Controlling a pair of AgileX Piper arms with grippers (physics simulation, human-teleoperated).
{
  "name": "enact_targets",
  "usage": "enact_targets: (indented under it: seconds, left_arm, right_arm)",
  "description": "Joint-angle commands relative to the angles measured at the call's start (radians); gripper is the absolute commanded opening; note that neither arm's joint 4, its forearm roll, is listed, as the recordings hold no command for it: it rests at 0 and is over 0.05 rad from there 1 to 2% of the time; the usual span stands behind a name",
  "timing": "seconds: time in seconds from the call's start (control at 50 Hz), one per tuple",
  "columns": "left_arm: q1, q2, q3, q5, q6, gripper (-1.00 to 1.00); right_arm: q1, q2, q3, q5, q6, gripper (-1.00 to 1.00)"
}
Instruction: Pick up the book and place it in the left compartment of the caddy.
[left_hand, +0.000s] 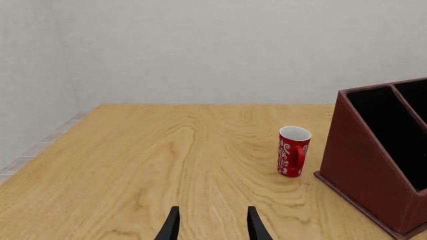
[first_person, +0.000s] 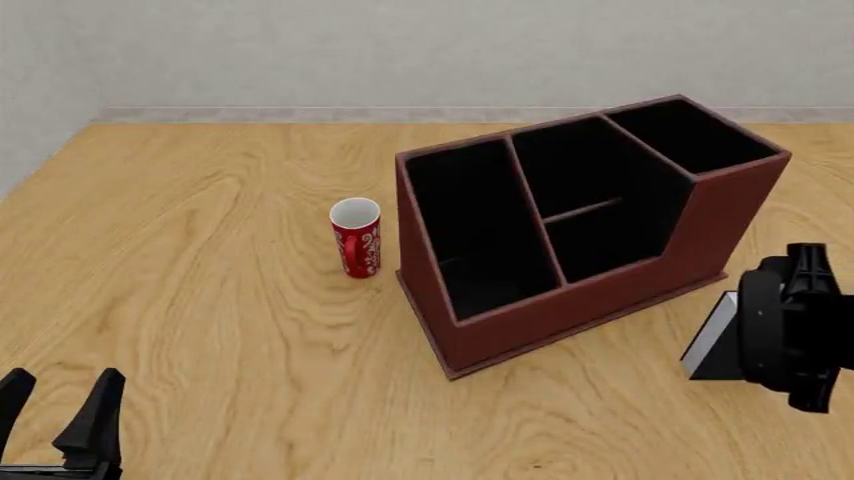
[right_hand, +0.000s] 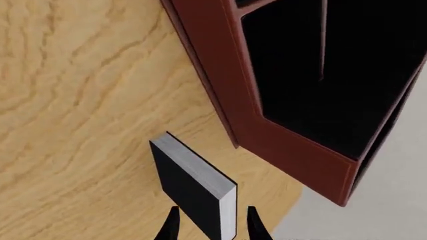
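At the table's right edge, just beside the reddish-brown box caddy (first_person: 587, 225), my right gripper (right_hand: 212, 227) is open at the thick black-covered book with white page edges (right_hand: 193, 187). I judge it must rise clear of the stepped rim before crossing to the long left compartment (first_person: 470, 225). My left gripper (first_person: 60, 410) hangs released, well apart; the red patterned cup (first_person: 356, 238) stands near that slot.

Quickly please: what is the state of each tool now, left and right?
Left tool: open, holding nothing.
Right tool: open at the book, one finger on each side.
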Motion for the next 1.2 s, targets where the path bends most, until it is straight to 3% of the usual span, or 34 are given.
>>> enact_targets:
  seconds: [0.02, 0.56, 1.2]
  left_arm:
    - [0.000, 0.000, 0.000, 0.000, 0.000, 1.00]
    - [0.000, 0.000, 0.000, 0.000, 0.000, 1.00]
    - [0.000, 0.000, 0.000, 0.000, 0.000, 1.00]
  right_arm:
    - [-0.027, 0.065, 0.000, -0.048, -0.013, 1.00]
    - [-0.083, 0.147, -0.006, -0.098, -0.037, 1.00]
    - [-0.078, 0.261, -0.024, -0.159, -0.039, 1.00]
